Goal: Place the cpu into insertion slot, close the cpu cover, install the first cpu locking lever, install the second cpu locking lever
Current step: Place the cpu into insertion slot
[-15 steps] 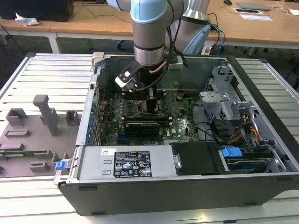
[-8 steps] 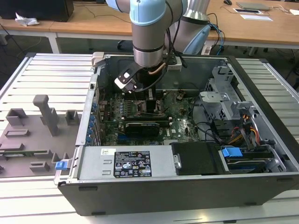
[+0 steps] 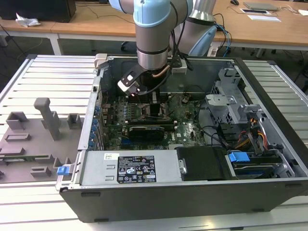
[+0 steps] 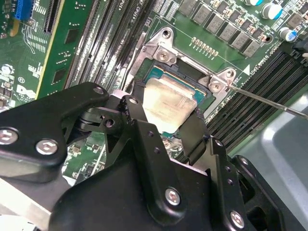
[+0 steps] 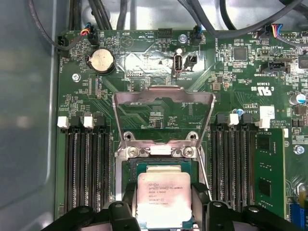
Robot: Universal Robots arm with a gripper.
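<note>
My arm (image 3: 154, 43) reached straight down into the open computer case (image 3: 269, 82), which lay on a grey slatted table (image 3: 48, 72). In the second wrist view my pincer (image 4: 166, 111) was low over the green motherboard (image 4: 216, 29). Its two black fingers (image 4: 139, 120) were pressed against two opposite edges of the cpu (image 4: 168, 98), so the pincer was clamped on the chip, with the pale metal top facing up. The cpu was directly over the insertion slot (image 5: 144, 167), and a strip of the slot's dark centre showed past the far edge of the chip. I could not tell if the chip already sat in the slot or was just above it. The cpu cover (image 5: 144, 96) stood raised and open on the side of the slot away from my fingers, and the board showed through its square window. A thin metal lever (image 4: 269, 102) went out from one corner of the socket frame and slanted away over the long black memory slots (image 5: 86, 163), which ran on both sides of the slot. A round coin battery (image 5: 102, 60) sat on the board beyond the cover.
</note>
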